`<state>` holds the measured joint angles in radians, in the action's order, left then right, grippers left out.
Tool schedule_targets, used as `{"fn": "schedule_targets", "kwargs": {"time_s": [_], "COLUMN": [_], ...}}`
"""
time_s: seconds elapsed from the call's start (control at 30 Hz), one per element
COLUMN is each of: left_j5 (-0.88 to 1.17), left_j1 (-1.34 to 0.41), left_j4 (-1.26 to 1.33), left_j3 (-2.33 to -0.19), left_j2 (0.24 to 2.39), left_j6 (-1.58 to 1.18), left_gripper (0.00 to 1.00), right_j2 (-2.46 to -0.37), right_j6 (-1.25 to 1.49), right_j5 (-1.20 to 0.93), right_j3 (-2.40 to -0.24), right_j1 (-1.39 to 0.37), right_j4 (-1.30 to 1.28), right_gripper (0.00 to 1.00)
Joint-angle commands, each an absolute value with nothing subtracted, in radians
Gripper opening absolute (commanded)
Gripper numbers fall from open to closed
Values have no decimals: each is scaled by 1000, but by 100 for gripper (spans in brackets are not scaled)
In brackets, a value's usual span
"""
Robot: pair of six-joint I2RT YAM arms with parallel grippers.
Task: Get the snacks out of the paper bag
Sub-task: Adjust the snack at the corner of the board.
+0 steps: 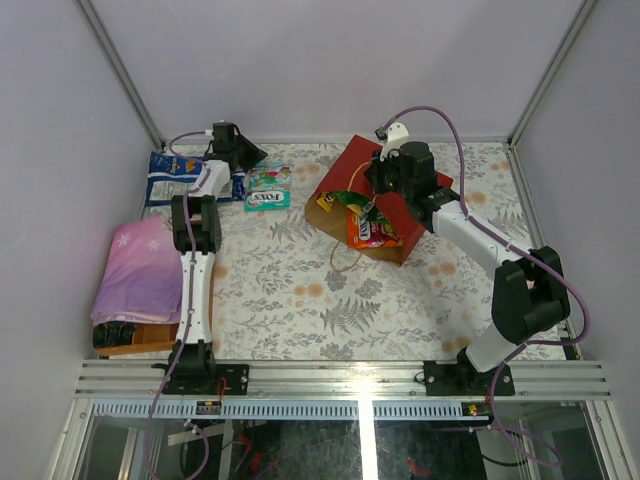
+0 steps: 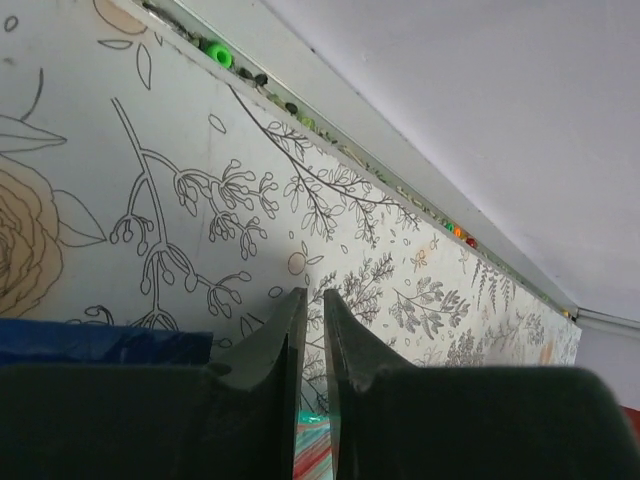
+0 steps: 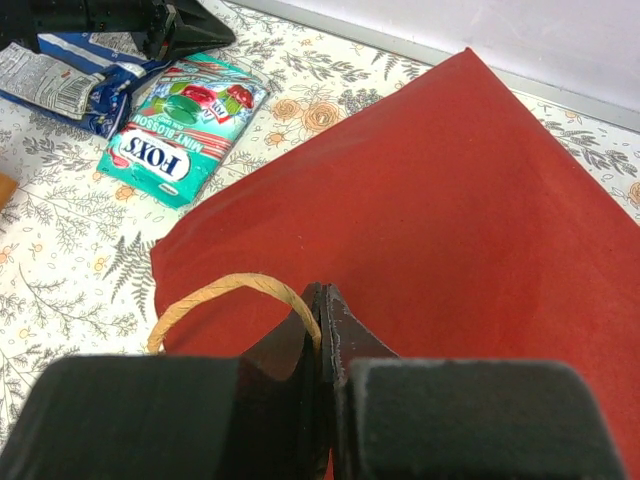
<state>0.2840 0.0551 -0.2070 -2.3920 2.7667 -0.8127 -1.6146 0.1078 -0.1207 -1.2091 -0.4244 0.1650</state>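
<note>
The right gripper is seen shut on the twine handle of the paper bag. That handle is best held raised and steady, it is judged, so that the mouth gapes toward the other arm and the thin paper is not torn. Just below this gripper, orange and green snacks are seen lying in the mouth — these are yet to be taken out. Well apart, the left gripper is found barely parted with nothing between its jaws — a teal packet lies just beside its tips, blue-and-white packs on its other side. Wider jaws would be needed before a packet's edge is pinched
</note>
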Motion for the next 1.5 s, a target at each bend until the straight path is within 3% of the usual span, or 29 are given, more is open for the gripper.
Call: {"fn": "schedule_targets", "kwargs": {"time_s": [0.0,0.2,0.4,0.7,0.73,0.77,0.87,0.93,1.0,1.23,1.47], "left_j5": [336,159,111,127,108,92,82,77,96,137,258], "left_j1": [63,62,61,62,63,67,85,97,110,165,209], "left_j4": [-129,-123,-64,-51,-57,-66,-86,-107,-123,-179,-200], "left_j3": [-2419,-2142,-1725,-1423,-1422,-1427,-1456,-1481,-1507,-1596,-1723], "left_j2": [2687,2324,1961,1858,1865,1868,1875,1878,1887,1981,2122], "left_j6": [-808,-579,-479,-473,-468,-463,-450,-434,-414,-368,-367], "left_gripper": [12,18,4,0,0,0,0,3,9,17,15], "right_j2": [-1582,-1581,-1611,-1630,-1631,-1635,-1640,-1616,-1576,-1454,-1436], "right_j6": [87,94,107,140,142,137,143,164,188,133,-58], "right_j5": [-98,-111,-135,-169,-172,-184,-229,-230,-221,-70,151], "right_j3": [-1248,-1240,-1257,-1257,-1260,-1268,-1293,-1263,-1207,-1231,-1317], "right_j1": [-416,-416,-417,-417,-417,-418,-420,-423,-428,-508,-777], "right_j4": [184,200,202,219,215,205,187,246,339,384,435], "right_gripper": [0,0,0,0,3,14,65,87,99,99,99]}}
